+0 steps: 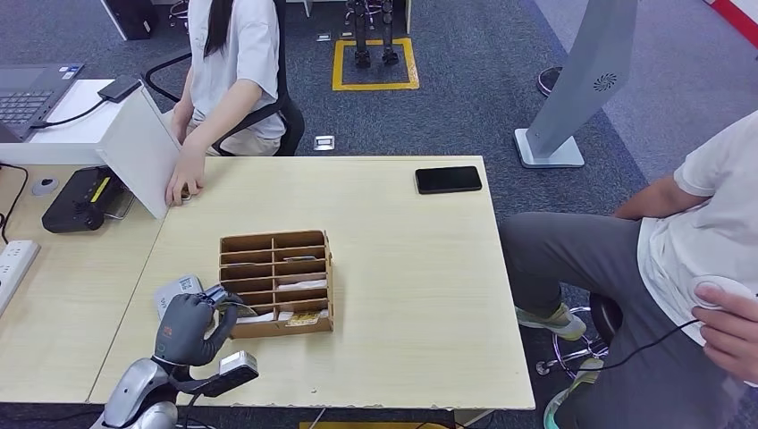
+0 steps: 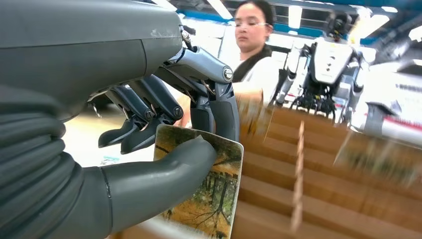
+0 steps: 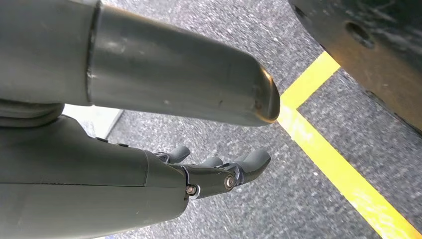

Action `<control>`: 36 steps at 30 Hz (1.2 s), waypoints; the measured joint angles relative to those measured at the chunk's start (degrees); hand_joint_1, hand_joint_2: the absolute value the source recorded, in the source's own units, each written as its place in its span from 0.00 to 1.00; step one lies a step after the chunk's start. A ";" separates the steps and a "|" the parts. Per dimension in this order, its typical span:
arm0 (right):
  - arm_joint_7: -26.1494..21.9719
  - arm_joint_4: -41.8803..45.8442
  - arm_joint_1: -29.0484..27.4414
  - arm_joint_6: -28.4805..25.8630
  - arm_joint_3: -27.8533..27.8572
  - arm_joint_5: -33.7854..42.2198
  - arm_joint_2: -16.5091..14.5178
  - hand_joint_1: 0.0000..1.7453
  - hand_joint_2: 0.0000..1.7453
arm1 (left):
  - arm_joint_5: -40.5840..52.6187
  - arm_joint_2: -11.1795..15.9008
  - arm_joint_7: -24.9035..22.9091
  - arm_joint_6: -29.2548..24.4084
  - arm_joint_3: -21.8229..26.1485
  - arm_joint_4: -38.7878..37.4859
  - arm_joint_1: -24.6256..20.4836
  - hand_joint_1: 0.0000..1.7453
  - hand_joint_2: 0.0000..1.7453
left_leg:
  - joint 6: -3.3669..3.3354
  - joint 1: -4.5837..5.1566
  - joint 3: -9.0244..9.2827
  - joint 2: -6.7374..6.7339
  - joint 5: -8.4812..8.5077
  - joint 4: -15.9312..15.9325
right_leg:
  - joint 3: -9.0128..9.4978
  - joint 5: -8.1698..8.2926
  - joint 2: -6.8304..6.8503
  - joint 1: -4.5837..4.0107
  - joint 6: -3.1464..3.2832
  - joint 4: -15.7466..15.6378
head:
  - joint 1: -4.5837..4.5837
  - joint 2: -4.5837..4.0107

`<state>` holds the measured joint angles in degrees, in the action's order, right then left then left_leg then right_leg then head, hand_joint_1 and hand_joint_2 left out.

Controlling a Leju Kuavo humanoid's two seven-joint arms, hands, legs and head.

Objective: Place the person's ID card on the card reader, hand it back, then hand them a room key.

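Observation:
My left hand (image 1: 186, 327) is at the near left of the table, against the left side of the wooden card organizer (image 1: 277, 243). It pinches a card with an autumn forest picture (image 2: 215, 198) between thumb and fingers (image 2: 149, 117); in the head view this card (image 1: 217, 294) peeks out to the right of the fingertips. The organizer's slots (image 2: 323, 189) stand just beyond the card. A grey flat device (image 1: 172, 291) lies on the table partly under the hand. My right hand (image 3: 219, 172) hangs over grey carpet with loose fingers and nothing in it. A person (image 1: 228, 71) sits across the table, one hand (image 1: 183, 186) on it.
A black phone (image 1: 448, 180) lies at the far right of the table. A white panel (image 1: 138, 152) and a black device (image 1: 79, 200) stand at the far left, with a power strip (image 1: 13, 262) nearer. A second person (image 1: 679, 259) sits to the right.

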<state>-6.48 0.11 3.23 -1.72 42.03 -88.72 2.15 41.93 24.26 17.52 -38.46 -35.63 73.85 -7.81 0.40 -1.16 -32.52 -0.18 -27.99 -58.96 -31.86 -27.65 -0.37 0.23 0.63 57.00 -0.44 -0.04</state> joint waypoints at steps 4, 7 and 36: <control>-0.53 -0.01 -0.19 -1.04 -0.11 0.00 -0.26 0.00 0.00 | -3.47 0.46 -0.46 3.64 0.91 5.66 -2.16 1.00 1.00 | -0.03 0.00 -0.03 0.06 0.02 -0.01 | 0.04 0.01 0.06 0.00 0.00 0.01 | 0.01 0.00; -0.57 -0.01 -0.37 -1.22 -0.19 0.00 -0.44 0.00 0.00 | -3.86 0.91 -0.62 4.85 1.79 8.54 -3.25 1.00 1.00 | -0.03 0.01 -0.01 0.03 0.02 -0.01 | 0.05 0.03 0.04 0.00 0.01 0.01 | 0.01 0.00; -1.69 -0.03 0.19 -1.52 -2.10 0.00 -1.00 0.00 0.00 | -1.27 5.31 -7.15 10.03 11.36 14.77 -16.87 1.00 1.00 | -0.09 -0.02 -0.13 0.13 0.14 -0.07 | -0.04 0.07 0.13 -0.02 0.01 0.03 | 0.02 0.00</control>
<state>-8.18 0.09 3.42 -3.24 39.93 -88.72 1.14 40.66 29.56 10.37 -28.44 -24.27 88.62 -24.68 0.32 -1.18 -32.65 -0.05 -27.85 -59.03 -31.90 -27.58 -0.24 0.21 0.64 57.04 -0.42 -0.04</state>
